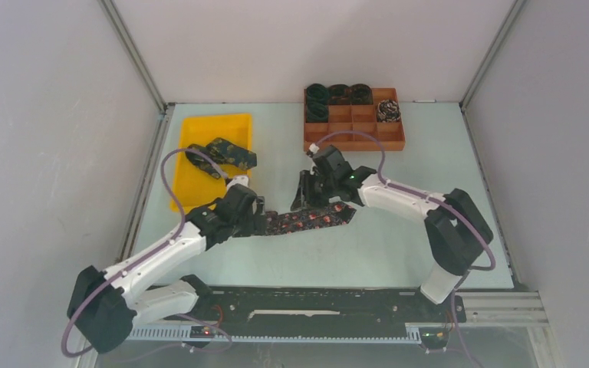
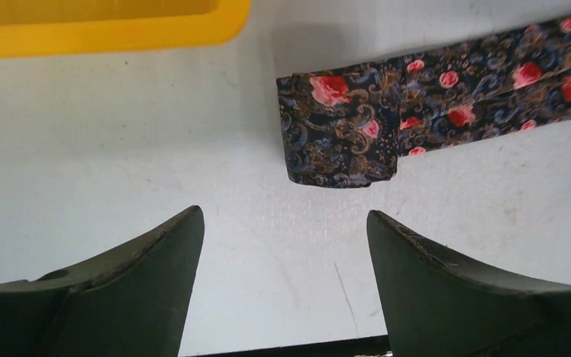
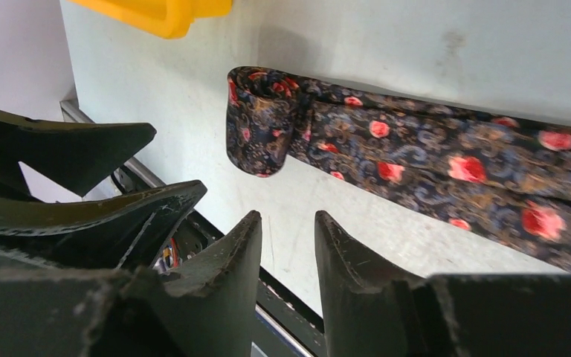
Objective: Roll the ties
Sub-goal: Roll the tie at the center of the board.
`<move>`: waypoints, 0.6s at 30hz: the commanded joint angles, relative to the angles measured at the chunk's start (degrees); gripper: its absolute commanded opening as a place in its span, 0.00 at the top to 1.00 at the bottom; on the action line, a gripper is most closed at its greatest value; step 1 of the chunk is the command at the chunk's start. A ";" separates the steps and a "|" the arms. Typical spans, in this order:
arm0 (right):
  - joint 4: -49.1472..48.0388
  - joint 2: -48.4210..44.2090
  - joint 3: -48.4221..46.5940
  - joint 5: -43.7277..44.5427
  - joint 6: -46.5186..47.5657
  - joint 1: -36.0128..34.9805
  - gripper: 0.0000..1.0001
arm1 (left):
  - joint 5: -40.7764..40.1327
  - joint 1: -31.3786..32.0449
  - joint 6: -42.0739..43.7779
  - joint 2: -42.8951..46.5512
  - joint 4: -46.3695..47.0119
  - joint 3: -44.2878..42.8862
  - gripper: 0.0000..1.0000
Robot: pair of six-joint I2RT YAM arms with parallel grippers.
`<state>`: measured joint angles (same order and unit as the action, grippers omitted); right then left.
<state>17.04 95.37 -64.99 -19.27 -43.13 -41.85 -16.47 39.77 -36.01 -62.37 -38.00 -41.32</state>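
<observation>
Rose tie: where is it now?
Top view: the tie lies on the table, right of the yellow tray, its rolled end ahead of the left fingers.

Yellow tray [image 1: 192,188] at the pale table's [image 1: 399,238] left, brown divided box [image 1: 364,132] at its back edge.

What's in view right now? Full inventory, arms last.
rose-print tie: one, dark with red roses, flat on table, end nearest left gripper rolled
loose ties: count unclear, dark green-patterned, in yellow tray
yellow tray: one, yellow, rear left
rolled ties: five, dark, one pale-speckled, in compartment box
compartment box: one, orange-brown, rear
table: one, pale
left gripper: open, empty
right gripper: slightly open, empty
</observation>
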 commanded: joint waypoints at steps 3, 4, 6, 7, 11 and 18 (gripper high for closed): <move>-1.77 8.09 -8.78 2.40 -3.49 -4.69 0.62 | 11.02 -8.86 -0.38 6.86 11.04 6.03 0.14; -1.33 9.39 -10.26 2.66 -3.77 -5.18 0.62 | 11.75 -9.97 -0.30 7.31 11.59 6.80 0.14; -0.39 11.67 -12.28 3.02 -3.88 -6.13 0.62 | 13.02 -12.08 -0.10 8.03 12.29 8.22 0.14; -0.05 12.82 -13.07 3.11 -3.96 -6.55 0.62 | 13.65 -12.91 0.09 8.25 12.59 8.78 0.14; 1.83 16.70 -16.39 3.09 -3.65 -7.74 0.64 | 15.62 -14.76 0.64 8.36 13.71 10.29 0.14; 4.21 20.68 -18.59 3.21 -2.62 -7.91 0.71 | 18.83 -16.02 0.68 7.54 17.04 11.98 0.13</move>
<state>19.46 114.78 -81.21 -17.32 -46.11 -49.74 -0.78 24.49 -35.97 -55.07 -25.17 -29.65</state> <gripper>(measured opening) 0.310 0.867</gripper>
